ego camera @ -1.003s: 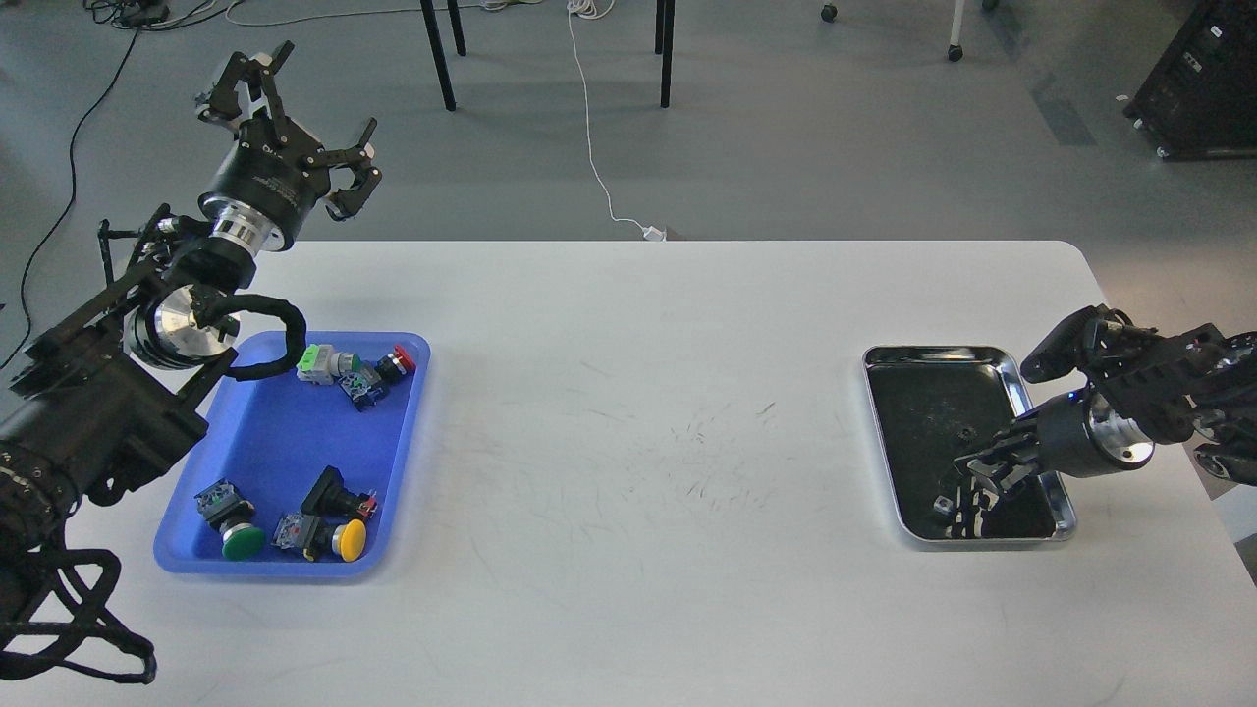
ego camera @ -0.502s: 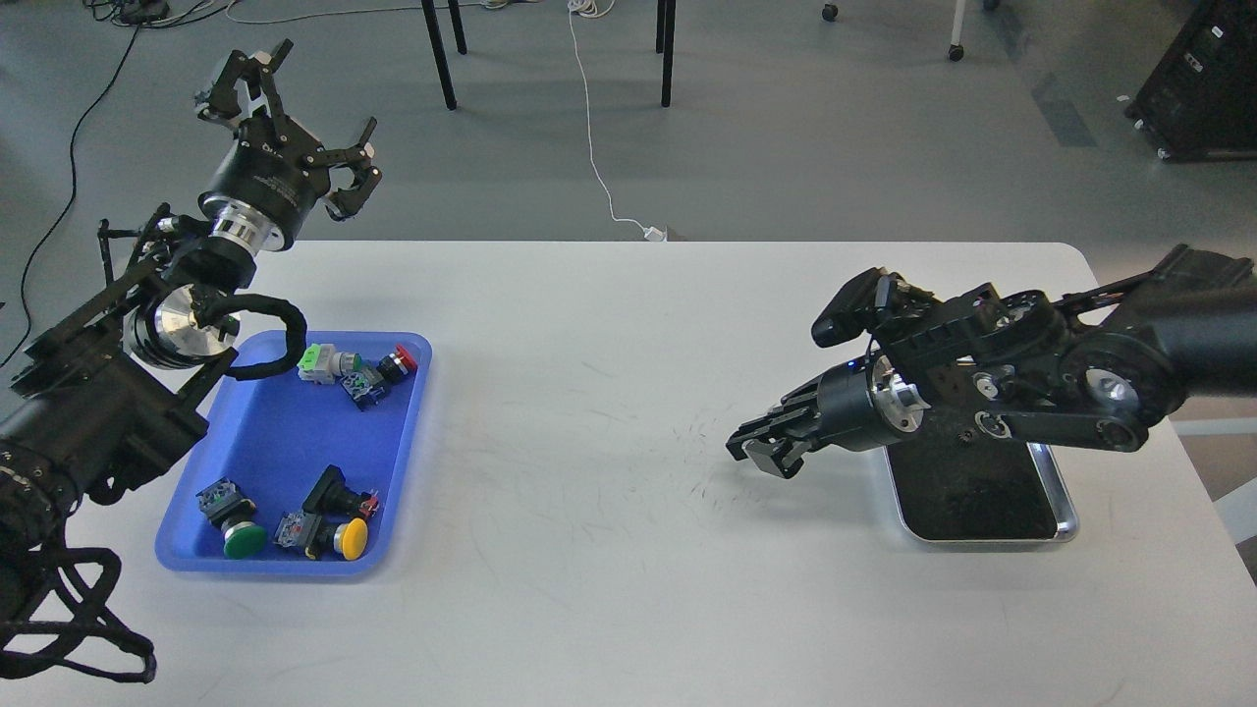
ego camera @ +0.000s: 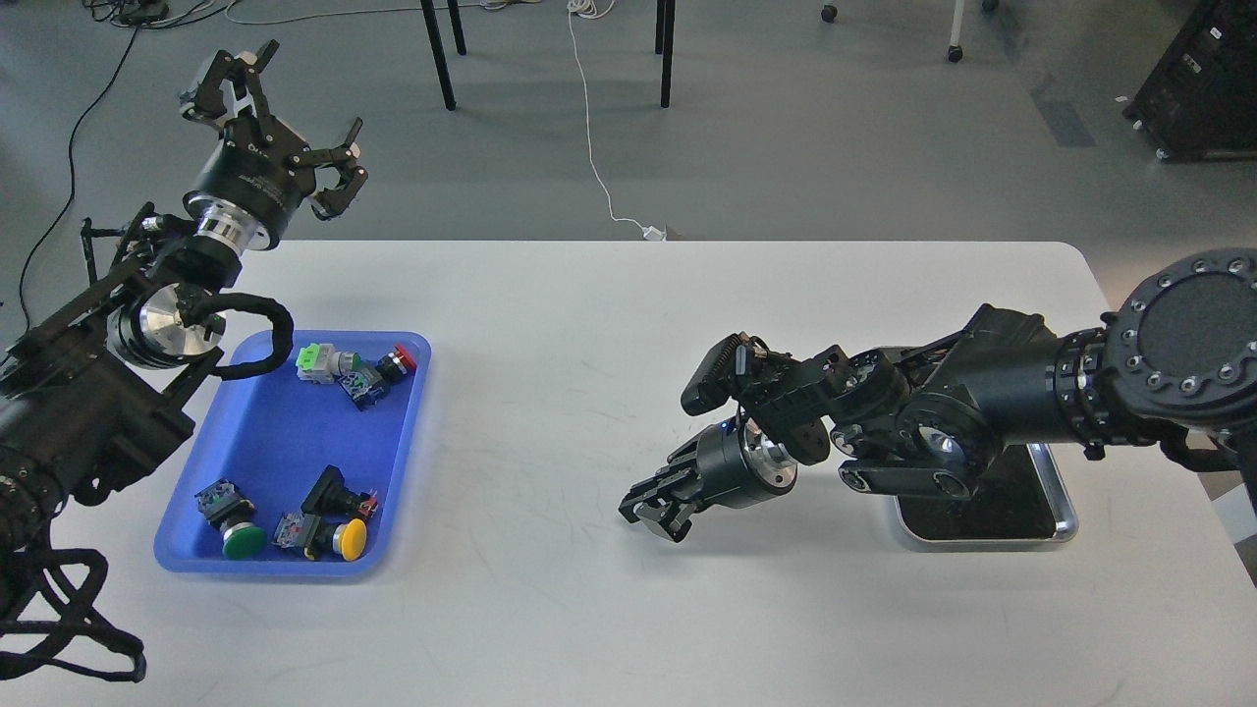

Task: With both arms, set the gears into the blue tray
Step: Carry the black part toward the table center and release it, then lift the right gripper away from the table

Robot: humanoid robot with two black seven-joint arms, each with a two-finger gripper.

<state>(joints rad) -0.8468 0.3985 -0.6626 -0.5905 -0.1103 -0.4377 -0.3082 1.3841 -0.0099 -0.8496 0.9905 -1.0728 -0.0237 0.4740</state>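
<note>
Head view: right gripper (ego camera: 656,513) hangs over bare table (ego camera: 589,609), fingers drawn together, contents indiscernible; blue tray (ego camera: 285,462) lies far beyond its fingertips. Left gripper (ego camera: 270,128) is splayed wide, empty, beyond the tray.

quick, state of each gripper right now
Left gripper: open, holding nothing, raised beyond the table's far edge.
Right gripper: fingers drawn close over the table; whether it holds a gear cannot be told.
</note>
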